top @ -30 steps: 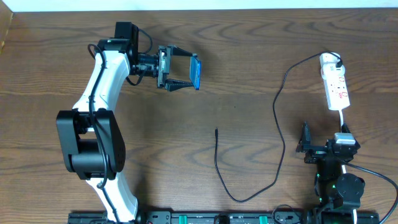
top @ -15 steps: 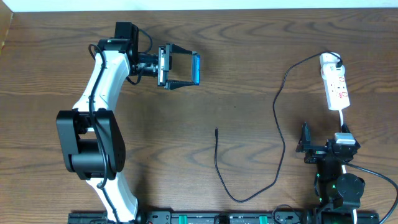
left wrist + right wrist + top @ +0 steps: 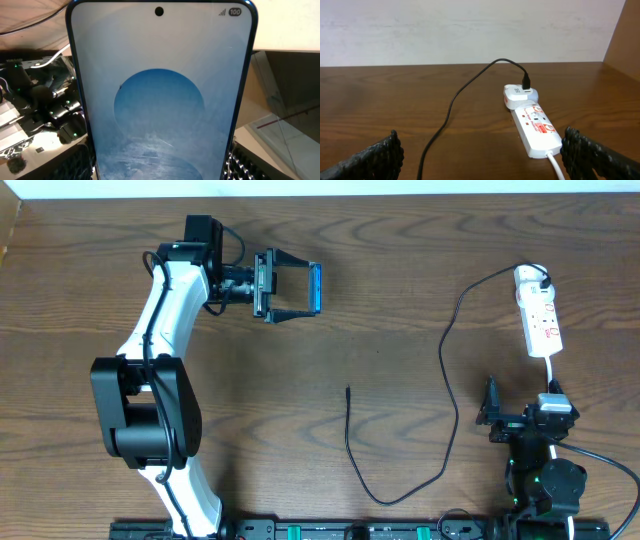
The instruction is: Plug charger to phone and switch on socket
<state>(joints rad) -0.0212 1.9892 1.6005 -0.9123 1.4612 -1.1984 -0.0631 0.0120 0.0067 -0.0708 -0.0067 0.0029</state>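
My left gripper [image 3: 306, 288] is shut on the phone [image 3: 316, 289] and holds it on edge above the far left of the table. In the left wrist view its blue screen [image 3: 160, 100] fills the middle of the frame, with the fingers [image 3: 75, 165] pressed against both long edges. The charger [image 3: 348, 442] lies slack on the table, its connector tip [image 3: 347, 390] free near the middle. Its plug [image 3: 526, 82] sits in the white socket [image 3: 540, 315] at the far right. My right gripper [image 3: 520, 415] rests open near the front right, facing the socket [image 3: 535, 127], nothing between its fingers.
The socket's white cord [image 3: 556, 166] runs back toward my right arm's base. The black cable [image 3: 451, 107] loops across the wood between the right gripper and the table's middle. A pale wall edge borders the far side.
The left wrist has turned a little, so the phone sits squarer and slightly higher in the overhead view. The right arm, cable and socket have not moved.
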